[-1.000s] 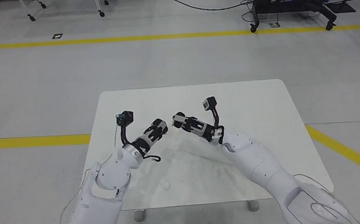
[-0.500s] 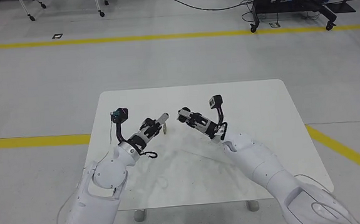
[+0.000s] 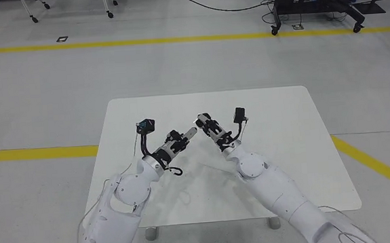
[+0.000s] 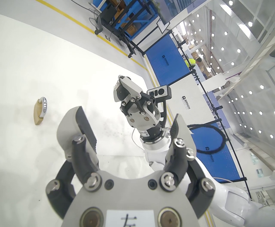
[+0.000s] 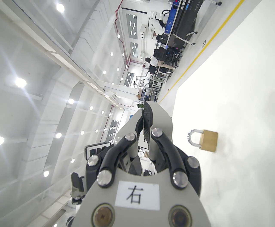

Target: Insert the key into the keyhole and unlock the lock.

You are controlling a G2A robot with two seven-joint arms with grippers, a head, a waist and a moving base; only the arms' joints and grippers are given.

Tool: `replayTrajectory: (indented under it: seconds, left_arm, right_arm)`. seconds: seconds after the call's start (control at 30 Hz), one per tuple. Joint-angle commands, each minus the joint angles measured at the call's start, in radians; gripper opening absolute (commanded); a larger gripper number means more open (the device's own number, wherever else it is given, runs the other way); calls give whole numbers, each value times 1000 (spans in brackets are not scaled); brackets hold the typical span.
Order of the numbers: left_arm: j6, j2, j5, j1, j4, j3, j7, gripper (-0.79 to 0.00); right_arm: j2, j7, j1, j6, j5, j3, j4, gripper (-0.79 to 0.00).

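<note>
My left fingers [image 4: 73,124] stand wide apart above the white worktop [image 4: 32,64]. My right fingers [image 5: 161,122] are pressed together; I cannot tell whether they hold something. The brass lock [image 5: 208,140] stands upright on the worktop, below both, touching neither.

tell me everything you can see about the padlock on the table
The padlock has a squarish brass-coloured body and a curved silver metal shackle. Both legs of the shackle seem to run into the body, so it looks locked. It rests on the white table, with nothing but the table touching it. No key shows in it, and its keyhole cannot be made out.
</note>
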Motion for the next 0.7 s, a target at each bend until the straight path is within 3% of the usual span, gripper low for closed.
replayTrajectory:
  seconds: [0.0,0.33,0.67]
  left_arm:
    - [1,-1,-1,-2,2,7,1,-443]
    - [24,-3,0,-9,8,7,19,-508]
    - [25,-3,-35,-3,9,0,7,-526]
  right_arm:
    - [6,12,-23,25,-13,15,-48,-785]
    - [29,74,-105,68,-57,89,-179,-785]
    - [40,247,-123,84,-17,131,-192,-785]
